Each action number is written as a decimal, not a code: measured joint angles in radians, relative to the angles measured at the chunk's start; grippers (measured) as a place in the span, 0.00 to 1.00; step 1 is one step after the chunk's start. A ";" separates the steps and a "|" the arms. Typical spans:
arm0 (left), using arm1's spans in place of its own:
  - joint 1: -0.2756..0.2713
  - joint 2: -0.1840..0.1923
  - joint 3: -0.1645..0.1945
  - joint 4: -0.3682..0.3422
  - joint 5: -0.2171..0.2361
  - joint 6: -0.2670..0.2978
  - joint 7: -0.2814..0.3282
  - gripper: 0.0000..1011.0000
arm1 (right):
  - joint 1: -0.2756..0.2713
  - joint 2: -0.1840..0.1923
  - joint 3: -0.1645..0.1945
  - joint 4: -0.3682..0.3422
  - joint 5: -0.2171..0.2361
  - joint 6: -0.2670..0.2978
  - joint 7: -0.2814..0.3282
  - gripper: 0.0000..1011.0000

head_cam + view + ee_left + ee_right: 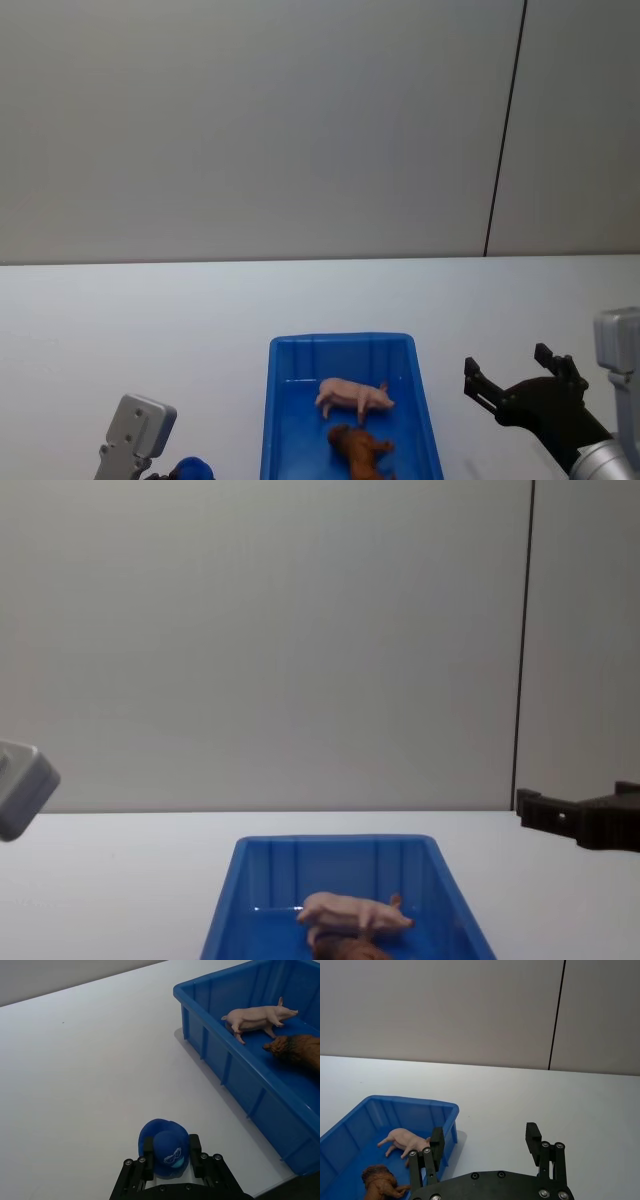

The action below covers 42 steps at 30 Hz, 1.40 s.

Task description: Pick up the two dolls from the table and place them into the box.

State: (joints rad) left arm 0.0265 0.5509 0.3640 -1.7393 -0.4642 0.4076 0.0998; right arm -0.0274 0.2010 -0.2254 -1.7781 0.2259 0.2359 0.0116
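We see the pale pink pig [355, 397] and reddish-brown animal doll [361, 449] already inside the bright blue plastic box [342, 345], lower centre. Our right hand [509, 383] hangs released; left hand [171, 1164] grips a small blue capped figure [166, 1146]. We should withdraw gently off the white counter [130, 330].

A plain grey wall [250, 120] is seen across the whole background. It is crossed by 1 thin dark vertical seam [505, 130], placed at about 1 o'clock in the head view. A blue toy [165, 1147], rounded, capped and printed with white goggles, is seen at about 7 o'clock, at that view's lower edge.
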 joint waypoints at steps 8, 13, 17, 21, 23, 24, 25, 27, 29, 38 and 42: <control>-0.001 -0.005 -0.002 0.016 0.019 -0.020 -0.005 0.35 | 0.000 0.000 0.000 0.000 0.000 0.000 0.000 0.99; -0.001 -0.007 -0.005 0.018 0.030 -0.042 -0.004 0.31 | 0.000 0.000 0.000 0.000 0.000 0.000 0.000 0.99; -0.001 -0.008 -0.009 0.011 0.041 -0.068 -0.001 0.29 | 0.000 0.000 0.000 0.000 0.000 0.000 0.000 0.99; -0.004 -0.009 -0.015 -0.003 0.057 -0.099 0.003 0.27 | 0.000 0.000 0.000 0.000 0.000 0.000 0.000 0.99; -0.006 -0.009 -0.018 -0.012 0.068 -0.120 0.003 0.25 | 0.000 0.000 0.000 0.000 0.000 0.000 0.000 0.99; -0.007 -0.010 -0.019 -0.014 0.070 -0.124 0.003 0.25 | 0.000 0.000 0.000 0.000 0.000 0.000 0.000 0.99; -0.008 -0.010 -0.020 -0.017 0.074 -0.132 0.003 0.25 | 0.000 0.000 0.000 0.000 0.000 0.000 0.000 0.99; -0.010 -0.010 -0.022 -0.022 0.080 -0.140 0.002 0.24 | 0.000 0.000 0.000 0.000 0.000 0.000 0.000 0.99; -0.015 -0.012 -0.025 -0.034 0.094 -0.167 -0.006 0.22 | 0.000 0.000 0.000 0.000 0.000 0.000 0.000 0.99; -0.035 -0.017 -0.032 -0.051 0.117 -0.228 -0.067 0.18 | 0.000 0.000 0.000 0.000 0.000 0.000 0.000 0.99; -0.043 -0.021 -0.033 -0.053 0.119 -0.254 -0.109 0.16 | 0.000 0.000 0.000 0.000 0.000 0.000 0.000 0.99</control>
State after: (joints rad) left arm -0.0168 0.5302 0.3307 -1.7924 -0.3448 0.1533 -0.0088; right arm -0.0274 0.2011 -0.2254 -1.7781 0.2259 0.2359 0.0115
